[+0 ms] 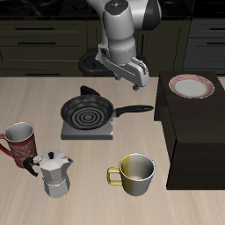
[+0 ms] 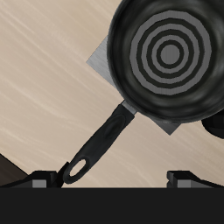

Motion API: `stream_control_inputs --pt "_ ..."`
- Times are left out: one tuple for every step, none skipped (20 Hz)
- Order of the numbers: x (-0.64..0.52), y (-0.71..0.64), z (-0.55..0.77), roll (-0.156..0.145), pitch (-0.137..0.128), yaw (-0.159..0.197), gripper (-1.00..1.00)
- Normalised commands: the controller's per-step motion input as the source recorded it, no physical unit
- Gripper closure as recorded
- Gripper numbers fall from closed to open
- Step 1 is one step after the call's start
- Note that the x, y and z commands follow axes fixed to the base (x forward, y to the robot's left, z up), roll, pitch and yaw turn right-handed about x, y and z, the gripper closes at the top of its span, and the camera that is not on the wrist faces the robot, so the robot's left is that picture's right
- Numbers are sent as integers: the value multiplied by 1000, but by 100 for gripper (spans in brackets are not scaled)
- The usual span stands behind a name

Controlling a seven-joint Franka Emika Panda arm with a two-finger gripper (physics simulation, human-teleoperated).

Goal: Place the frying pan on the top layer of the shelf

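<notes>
Below and to one side of your tool [image 1: 134, 77], the shelf [image 1: 189, 132] stands on the bench [image 1: 88, 189] with a plate [image 1: 192, 86] on its top layer, so you are at the approach step. The frying pan [image 1: 87, 112] rests on the grey burner [image 1: 88, 130] under the tool, not yet gripped. Its handle [image 2: 103, 140] runs along the pan's long axis toward the shelf; with the tool's fingers apart and empty, I judge your next move is to descend and close on it.

I see my white-and-grey Franka arm leaning forward from the back of the counter, its grey two-finger gripper [image 1: 137, 82] hanging in the air, jaws spread apart, holding nothing.
</notes>
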Motion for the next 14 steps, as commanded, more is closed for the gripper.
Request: stream_control_inputs --pt "44 -169 -245 41 21 -129 -100" --pt "223 -91 -442 53 75 -194 -100" --pt "61 -113 -368 -29 41 -171 -100" --pt "38 47 -249 17 -37 -52 -100" --pt "58 -19 -252 -65 -20 -49 -100" --pt "86 -23 -401 -12 51 -155 -100" --pt "86 100 -322 15 -24 -70 -100" --pt "154 55 -366 58 38 -80 -100" --pt "69 -133 -339 -13 60 -176 -100" --pt "59 32 -236 -46 -78 -58 -100" --pt "106 -63 -357 18 18 -111 -100" --pt "130 95 -477 28 102 -170 -100" --pt "35 152 -305 17 17 -53 -100" --pt "63 199 -350 52 -10 -31 -100"
